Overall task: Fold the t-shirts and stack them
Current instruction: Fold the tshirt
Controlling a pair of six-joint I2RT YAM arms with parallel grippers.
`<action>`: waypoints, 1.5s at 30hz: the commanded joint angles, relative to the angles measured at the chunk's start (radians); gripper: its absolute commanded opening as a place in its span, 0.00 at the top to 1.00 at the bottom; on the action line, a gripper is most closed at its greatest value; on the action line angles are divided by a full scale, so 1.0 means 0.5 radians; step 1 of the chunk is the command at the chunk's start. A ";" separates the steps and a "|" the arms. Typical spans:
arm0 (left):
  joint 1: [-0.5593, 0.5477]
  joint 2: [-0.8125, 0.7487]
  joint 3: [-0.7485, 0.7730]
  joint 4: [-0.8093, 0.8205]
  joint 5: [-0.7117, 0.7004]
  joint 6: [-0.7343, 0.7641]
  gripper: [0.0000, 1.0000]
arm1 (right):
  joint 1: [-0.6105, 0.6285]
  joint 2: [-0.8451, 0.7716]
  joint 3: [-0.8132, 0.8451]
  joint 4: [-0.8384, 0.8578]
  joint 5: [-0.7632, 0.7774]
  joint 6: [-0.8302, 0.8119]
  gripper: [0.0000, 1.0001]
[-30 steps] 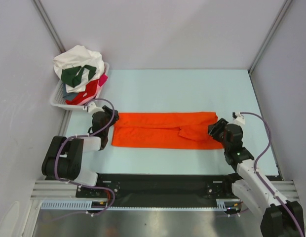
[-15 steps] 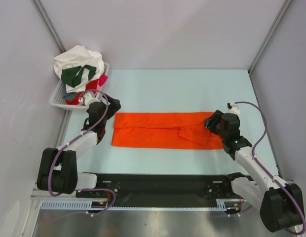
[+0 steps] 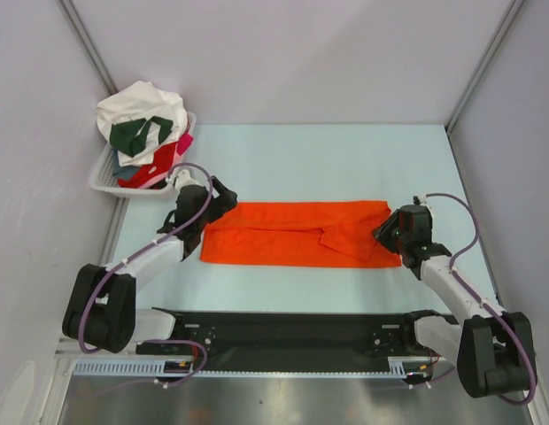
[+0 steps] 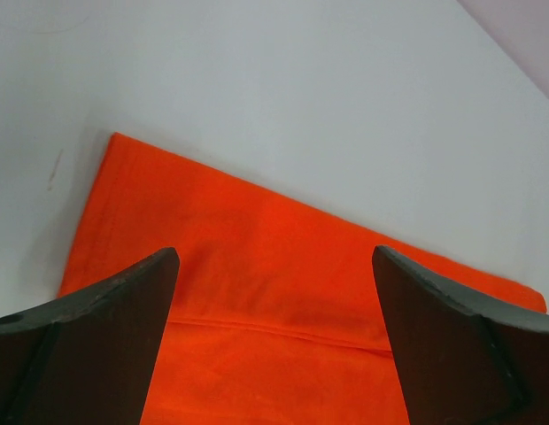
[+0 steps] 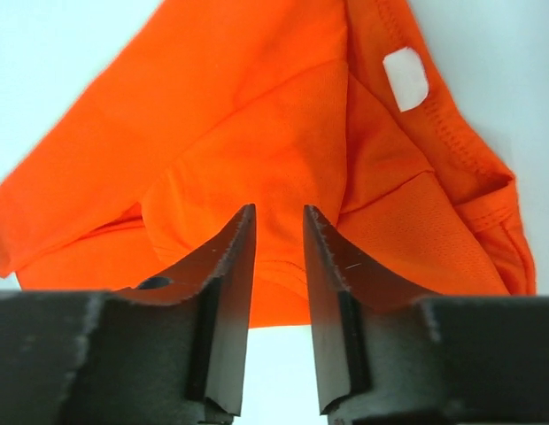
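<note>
We see the orange t-shirt (image 3: 297, 233) lying folded into a long band across the middle of the table (image 3: 345, 159), with the other t-shirts (image 3: 137, 124) heaped in the white basket (image 3: 102, 180) at the far left. Our left gripper (image 3: 221, 197) hangs over the band's far-left corner, jaws wide and empty. Our right gripper (image 3: 390, 233) is at its right end, jaws at a narrow slit with nothing between.

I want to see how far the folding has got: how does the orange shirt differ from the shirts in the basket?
The orange t-shirt lies flat on the table, folded into a long strip; the basket shirts are a crumpled heap. The orange t-shirt lies alone; the basket shirts are piled together in the white basket. The orange t-shirt is one bright colour; the basket shirts mix white, dark green, red and pink. Both are soft fabric.
</note>
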 commanded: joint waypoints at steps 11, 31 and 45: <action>-0.027 0.080 0.250 -0.117 0.042 0.130 0.02 | 0.219 0.175 0.041 -0.095 0.062 0.100 0.89; -0.027 0.547 0.790 -0.719 -0.121 0.315 1.00 | 0.504 0.628 0.338 -0.190 0.338 0.226 1.00; 0.019 1.057 0.917 -1.038 -0.056 -0.037 1.00 | 0.364 1.012 0.363 -0.070 0.259 0.217 1.00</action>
